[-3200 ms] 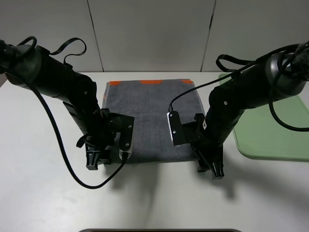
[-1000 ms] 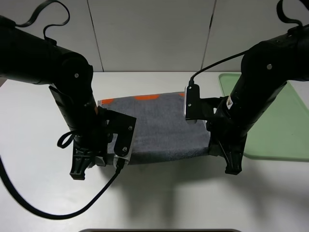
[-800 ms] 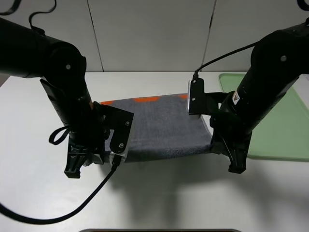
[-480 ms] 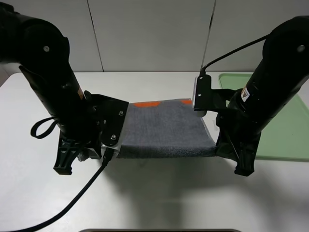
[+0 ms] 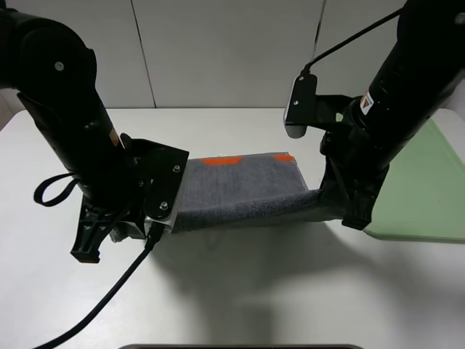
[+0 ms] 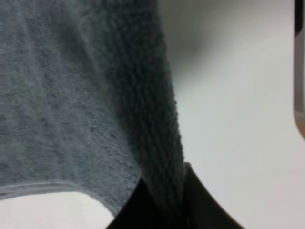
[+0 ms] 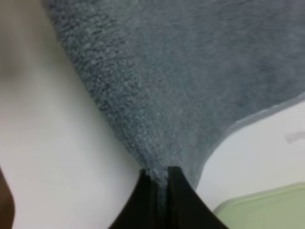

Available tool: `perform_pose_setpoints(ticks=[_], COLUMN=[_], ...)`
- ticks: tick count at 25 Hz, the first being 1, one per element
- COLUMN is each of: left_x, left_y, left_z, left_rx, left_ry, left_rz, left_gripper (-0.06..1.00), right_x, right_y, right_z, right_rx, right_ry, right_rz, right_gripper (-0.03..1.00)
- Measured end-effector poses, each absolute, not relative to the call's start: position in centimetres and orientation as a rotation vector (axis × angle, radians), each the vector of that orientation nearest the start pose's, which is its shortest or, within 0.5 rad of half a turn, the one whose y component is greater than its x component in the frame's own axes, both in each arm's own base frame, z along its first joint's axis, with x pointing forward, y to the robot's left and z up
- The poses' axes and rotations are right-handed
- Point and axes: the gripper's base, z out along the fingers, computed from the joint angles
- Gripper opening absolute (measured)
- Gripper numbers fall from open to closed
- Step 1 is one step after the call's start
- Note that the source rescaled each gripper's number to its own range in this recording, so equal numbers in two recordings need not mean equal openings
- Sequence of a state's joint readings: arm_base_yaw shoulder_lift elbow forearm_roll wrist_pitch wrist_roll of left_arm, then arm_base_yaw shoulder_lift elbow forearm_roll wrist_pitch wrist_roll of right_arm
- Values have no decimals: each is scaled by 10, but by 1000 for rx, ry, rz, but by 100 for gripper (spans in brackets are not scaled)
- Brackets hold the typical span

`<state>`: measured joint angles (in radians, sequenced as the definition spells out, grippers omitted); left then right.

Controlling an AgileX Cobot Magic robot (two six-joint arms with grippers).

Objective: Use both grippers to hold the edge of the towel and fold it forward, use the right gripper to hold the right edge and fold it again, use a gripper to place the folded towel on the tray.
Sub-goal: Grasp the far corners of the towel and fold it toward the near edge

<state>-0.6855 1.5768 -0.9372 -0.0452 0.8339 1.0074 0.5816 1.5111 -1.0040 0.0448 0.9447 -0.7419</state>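
Nearest, along the bottom of the exterior frame: bare white table (image 5: pixel 240 291), shadowed. Just above it, left of centre: left gripper (image 6: pixel 164 210), pinched tight on one near corner of the grey towel (image 5: pixel 240 190), with pile bunched between the black fingers (image 6: pixel 136 214). Right of centre: right gripper (image 7: pixel 159 191), clamped the same way on the other near corner. Between the two: near edge held up off the table, sagging in the middle. Farther up, at frame centre: rest of the towel lying flat, with orange patches (image 5: pixel 221 161) along the far edge. At the right edge: green tray (image 5: pixel 429 182), partly behind the right arm.
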Motion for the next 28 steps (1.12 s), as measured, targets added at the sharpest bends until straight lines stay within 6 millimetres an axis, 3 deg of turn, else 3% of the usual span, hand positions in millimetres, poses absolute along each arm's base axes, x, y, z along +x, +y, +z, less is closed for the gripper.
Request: perform_pose_setpoints(ticks=[4, 13, 21, 28], left_x=[223, 257, 273, 286], left_y=[-180, -153, -151, -148], left_z=[204, 207, 180, 170], left_rx=[-2507, -2436, -2391, -2382], left_ry=[-2260, -2524, -2530, -2561], left_rz=[-49, -146, -155, -190], left_gripper=[0, 0, 0, 0], right_x=[243, 261, 284, 304], right_y=[162, 171, 183, 192], right_z=[231, 222, 216, 204], right_rx=[-1777, -1759, -1752, -1774], right_ry=[2354, 2337, 2313, 2292], right_rz=[5, -33, -80, -132], right_gripper=[0, 0, 0, 0])
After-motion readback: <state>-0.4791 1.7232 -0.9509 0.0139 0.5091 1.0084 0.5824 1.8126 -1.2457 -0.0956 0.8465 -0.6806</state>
